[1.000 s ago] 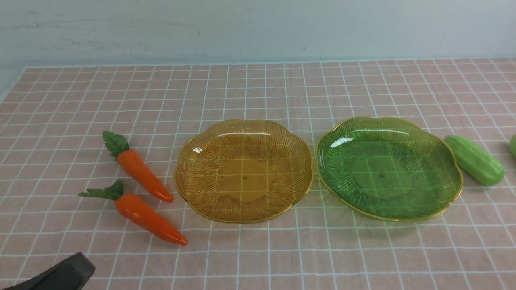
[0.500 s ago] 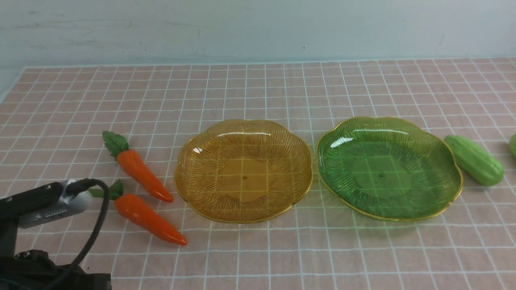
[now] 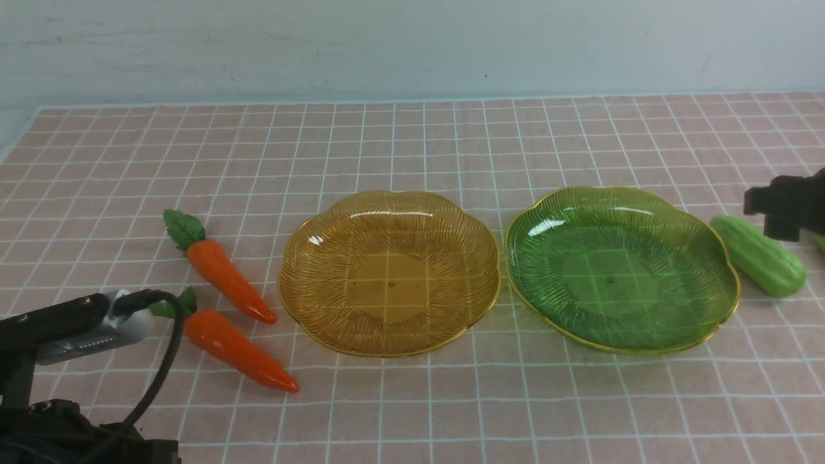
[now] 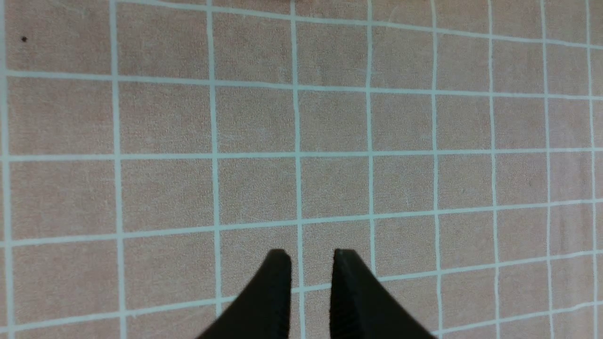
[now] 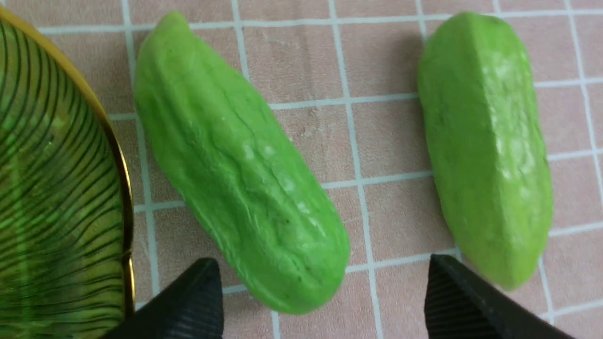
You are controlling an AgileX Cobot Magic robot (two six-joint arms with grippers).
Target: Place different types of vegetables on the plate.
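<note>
Hovering over the right end of the pink checked desk (image 3: 412, 148), the right gripper (image 5: 322, 261) stands wide open and holds nothing. Its two black fingers bracket the near end of a smooth light-green toy cucumber (image 5: 235, 165). That cucumber lies on the cloth just right of the translucent green ribbed plate (image 3: 554, 258), close to its gold rim but apart from it. A second cucumber (image 5: 485, 141) of the same kind lies further right, apart from the first, and one finger sits close to its near end. Whether either finger touches a cucumber I cannot tell.

At the near left, the left gripper (image 4: 311, 256) hangs over bare cloth, its fingers parted by only a narrow slit with nothing between them. Two glossy orange toy carrots with green leafy tops lie left of the translucent amber ribbed plate (image 3: 309, 283), the farther carrot (image 3: 225, 277) and the nearer carrot (image 3: 235, 348). Their tips point right and near. All four vegetables lie on the cloth, outside the plates.
</note>
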